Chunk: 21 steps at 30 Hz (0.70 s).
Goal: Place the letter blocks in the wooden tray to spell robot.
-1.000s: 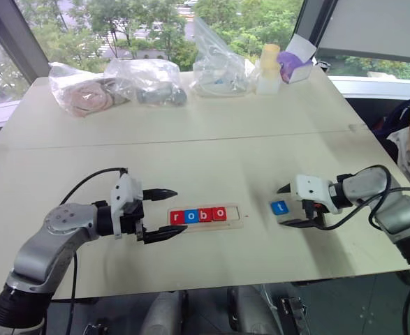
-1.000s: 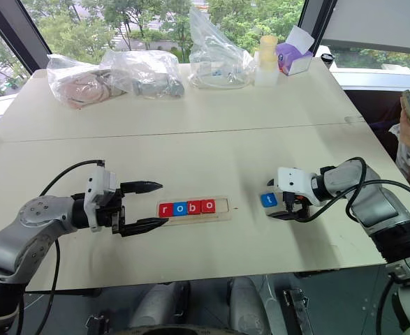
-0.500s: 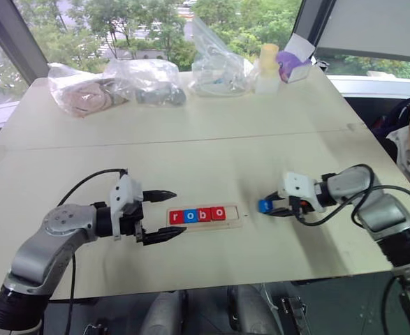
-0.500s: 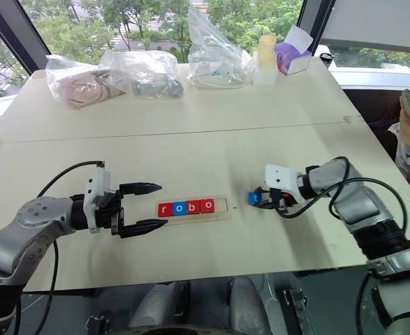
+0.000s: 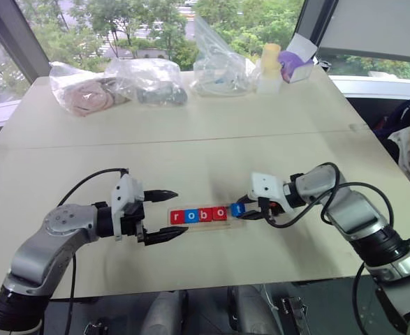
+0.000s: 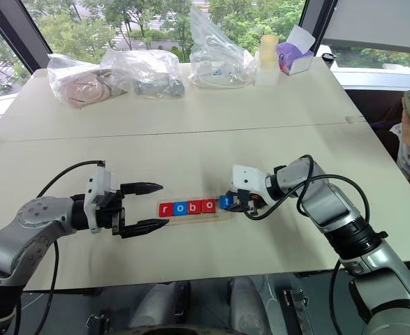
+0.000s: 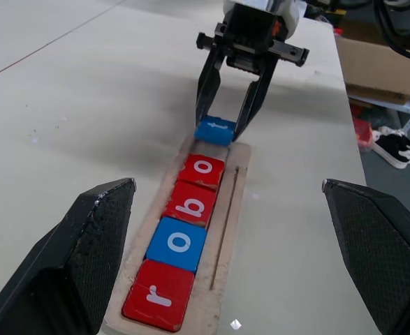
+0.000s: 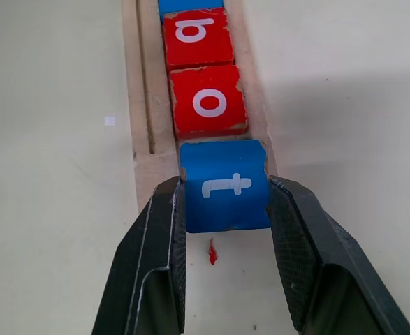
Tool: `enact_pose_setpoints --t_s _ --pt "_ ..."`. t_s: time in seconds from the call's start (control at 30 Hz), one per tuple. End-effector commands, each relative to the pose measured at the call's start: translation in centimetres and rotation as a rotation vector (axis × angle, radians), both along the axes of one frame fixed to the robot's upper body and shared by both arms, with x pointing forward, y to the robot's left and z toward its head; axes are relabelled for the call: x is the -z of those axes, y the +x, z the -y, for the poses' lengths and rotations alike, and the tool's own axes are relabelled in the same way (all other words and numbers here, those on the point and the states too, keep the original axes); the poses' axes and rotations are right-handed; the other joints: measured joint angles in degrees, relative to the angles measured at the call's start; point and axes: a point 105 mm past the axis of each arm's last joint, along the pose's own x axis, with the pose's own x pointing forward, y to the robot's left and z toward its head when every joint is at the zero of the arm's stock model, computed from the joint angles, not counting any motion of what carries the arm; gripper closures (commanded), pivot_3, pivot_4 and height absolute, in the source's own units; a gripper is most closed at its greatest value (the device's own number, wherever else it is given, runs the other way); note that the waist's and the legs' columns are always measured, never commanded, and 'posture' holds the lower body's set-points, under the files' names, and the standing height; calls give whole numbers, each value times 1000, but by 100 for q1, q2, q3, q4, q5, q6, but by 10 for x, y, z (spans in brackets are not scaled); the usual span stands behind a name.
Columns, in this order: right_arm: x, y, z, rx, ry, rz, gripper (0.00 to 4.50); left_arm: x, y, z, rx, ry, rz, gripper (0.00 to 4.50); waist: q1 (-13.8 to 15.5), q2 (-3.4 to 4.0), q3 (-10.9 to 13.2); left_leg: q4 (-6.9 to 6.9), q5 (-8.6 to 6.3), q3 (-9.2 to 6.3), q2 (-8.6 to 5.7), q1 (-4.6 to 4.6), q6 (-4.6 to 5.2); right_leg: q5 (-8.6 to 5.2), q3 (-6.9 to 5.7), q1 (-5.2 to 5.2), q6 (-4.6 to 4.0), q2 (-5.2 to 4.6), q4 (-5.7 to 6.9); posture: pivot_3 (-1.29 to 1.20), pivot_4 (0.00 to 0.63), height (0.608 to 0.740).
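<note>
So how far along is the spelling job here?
Done: r, o, b, o sit in the tray. In hand: the right gripper is shut on the blue t at the tray's open end. Left: seat it after the last o and release. The left gripper is open beside the tray.

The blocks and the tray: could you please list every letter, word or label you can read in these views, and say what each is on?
"r": red block at the tray's end nearest the left claw.
"o": blue block.
"b": red block.
"o": red block.
"t": blue block, gripped by the right claw at the tray's open end.
Items at the table's far edge: any print too small to read.
</note>
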Motion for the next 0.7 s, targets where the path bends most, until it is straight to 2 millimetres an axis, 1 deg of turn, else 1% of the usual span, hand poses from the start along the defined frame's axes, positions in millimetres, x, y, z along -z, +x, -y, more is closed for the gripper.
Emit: enact_pose_setpoints --t_s 0.03,0.27,0.7 --pt "-8 0 -9 -34 2 46 3386 -9 -3 3 10 -10 39 0 4 0 0 0 0 0 0 0 0 0 0 0 0 0 0 0 150 740" --pt "-4 -1 -13 -48 -6 43 3386 -10 -4 3 3 -13 39 0 4 0 0 2 0 1 0 0 0 0 0 1 0 0 0 0 150 740" --pt "-1 3 -17 -45 -9 61 3386 -10 -4 3 -3 -16 37 0 -1 0 0 1 0 0 0 0 0 0 0 1 1 1 1 0 150 740"
